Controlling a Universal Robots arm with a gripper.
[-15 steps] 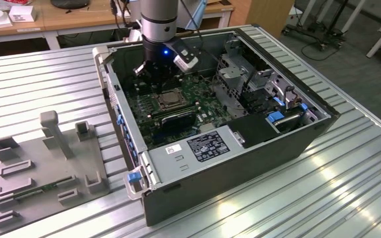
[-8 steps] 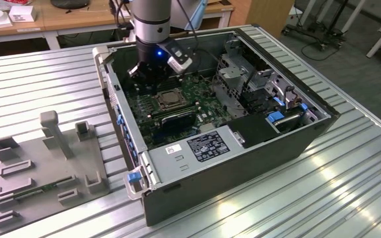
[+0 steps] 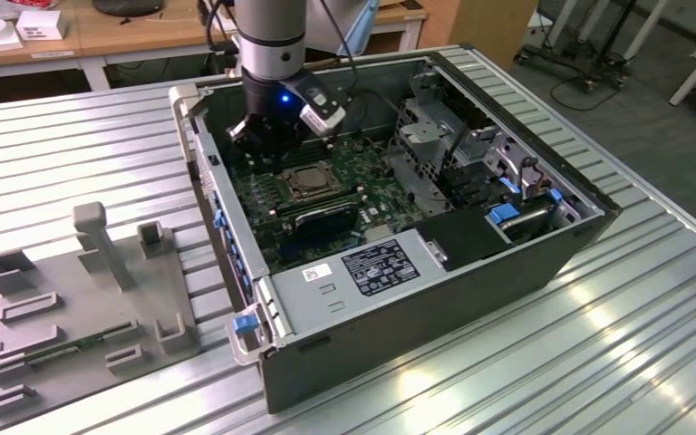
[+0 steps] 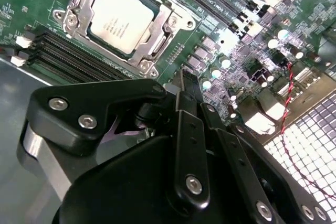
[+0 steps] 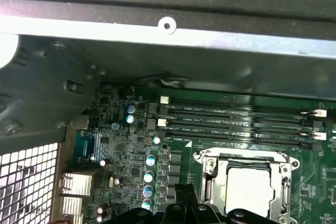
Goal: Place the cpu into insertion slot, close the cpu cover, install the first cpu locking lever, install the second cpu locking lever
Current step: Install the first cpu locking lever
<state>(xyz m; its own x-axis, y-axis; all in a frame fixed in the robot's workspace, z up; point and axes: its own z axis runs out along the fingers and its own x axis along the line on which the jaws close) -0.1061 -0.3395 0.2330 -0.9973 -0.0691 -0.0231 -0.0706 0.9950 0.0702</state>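
A ribbed metal desk (image 3: pixel 638 344) carries an open computer case (image 3: pixel 445 299). The pincer (image 3: pixel 269 143) hangs inside it, in the upper middle of the exterior view, its fingers seemingly together on nothing. Just below it in that frame is the insertion slot (image 3: pixel 304 178). The cpu (image 4: pixel 122 18) lies seated there with the cpu cover (image 4: pixel 163 30) down over it; whether the levers are latched I cannot tell. A sideways slip could scrape the memory slots (image 5: pixel 236 121) or the small capacitors (image 5: pixel 149 161) near the fingers. The case wall (image 5: pixel 157 35) stands close, so free room is mostly straight up.
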